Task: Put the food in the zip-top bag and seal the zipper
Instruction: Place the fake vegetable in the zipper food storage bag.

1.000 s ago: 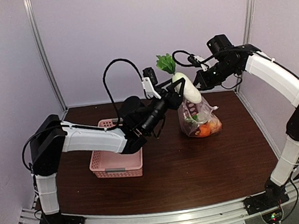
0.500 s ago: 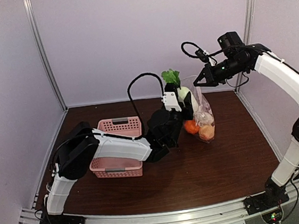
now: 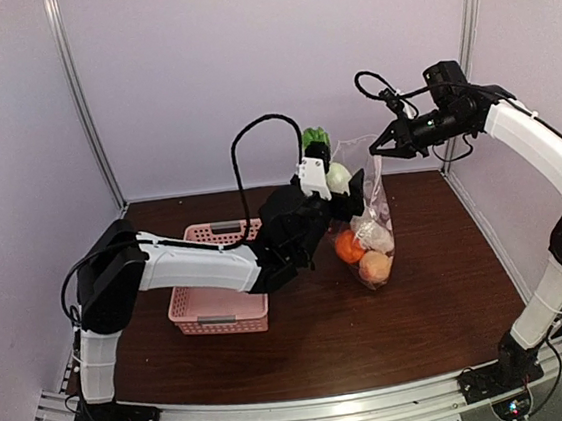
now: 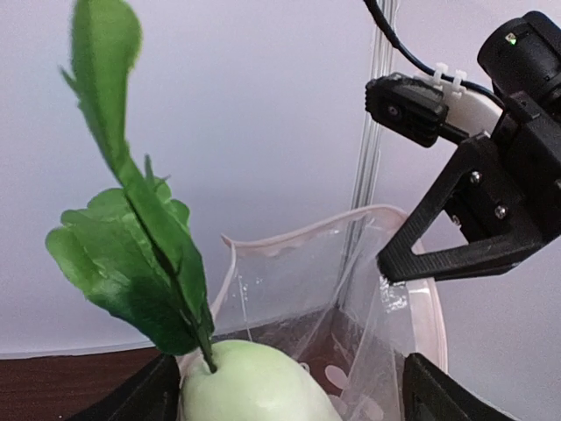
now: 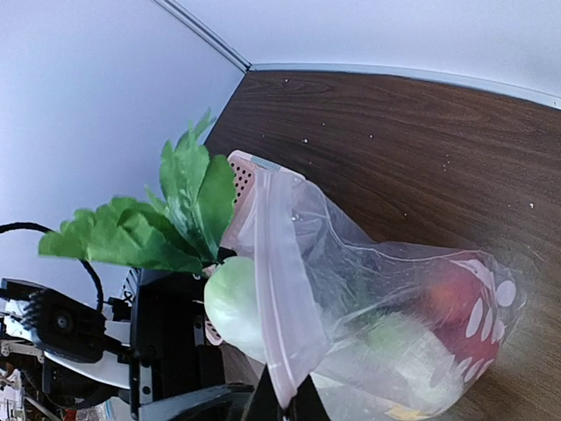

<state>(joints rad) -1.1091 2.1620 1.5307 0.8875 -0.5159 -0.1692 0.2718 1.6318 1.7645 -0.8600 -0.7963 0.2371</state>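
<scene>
My left fingers (image 4: 443, 395) clasp the radish (image 3: 338, 176), upright, leaves up — just left of the bag (image 3: 373, 223) mouth my right fingers (image 4: 456, 254) pinch up.

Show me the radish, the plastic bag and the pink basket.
radish (image 4: 254, 386): left wrist view, on its pale body.
zip-top bag (image 5: 368, 263): right wrist view, on its clear side wall.
pink basket (image 3: 247, 321): top view, on its near wall.
</scene>
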